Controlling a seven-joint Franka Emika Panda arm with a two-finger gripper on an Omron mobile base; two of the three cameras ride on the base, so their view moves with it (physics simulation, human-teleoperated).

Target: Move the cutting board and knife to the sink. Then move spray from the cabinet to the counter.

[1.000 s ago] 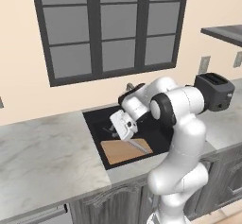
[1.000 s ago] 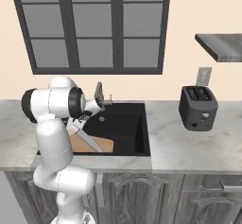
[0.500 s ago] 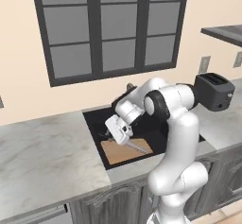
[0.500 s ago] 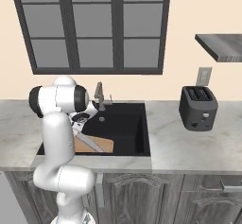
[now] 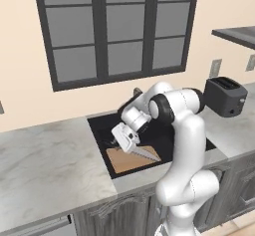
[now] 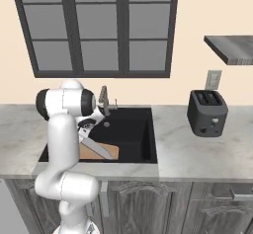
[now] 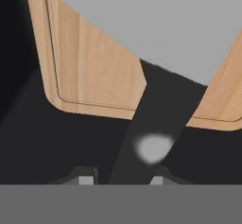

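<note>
Gripping knife point(image 7: 156, 119) handle, pincer point(image 7: 120, 178) (narrowly parted).

We see a grey marbled table point(image 5: 45, 165) with a black sink point(image 6: 131, 129) set into it. In the basin lies the cutting board point(image 5: 122, 160), flat on the bottom at the near side, with the knife point(image 5: 144, 153) over it. A dark toaster point(image 6: 206, 113) stands on the table right of the sink.
</note>
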